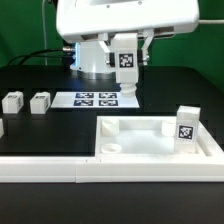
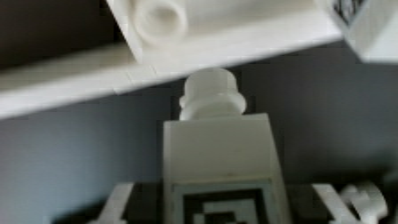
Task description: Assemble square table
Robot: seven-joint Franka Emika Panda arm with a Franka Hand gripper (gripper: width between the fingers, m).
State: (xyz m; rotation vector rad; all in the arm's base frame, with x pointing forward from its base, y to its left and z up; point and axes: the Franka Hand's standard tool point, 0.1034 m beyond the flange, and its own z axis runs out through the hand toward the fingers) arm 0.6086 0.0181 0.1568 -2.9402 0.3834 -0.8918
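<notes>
My gripper hangs above the back of the table and is shut on a white leg with a black-and-white tag, held upright off the surface. In the wrist view the leg sits between my fingers, its rounded peg end pointing at a corner socket of the square table slab. In the exterior view the slab lies at the front right, with one tagged leg standing at its right edge. Two loose legs lie at the left.
The marker board lies flat just below and left of the held leg. A long white rail runs along the front, against the slab. Another white part shows at the exterior view's left edge. The robot base stands behind.
</notes>
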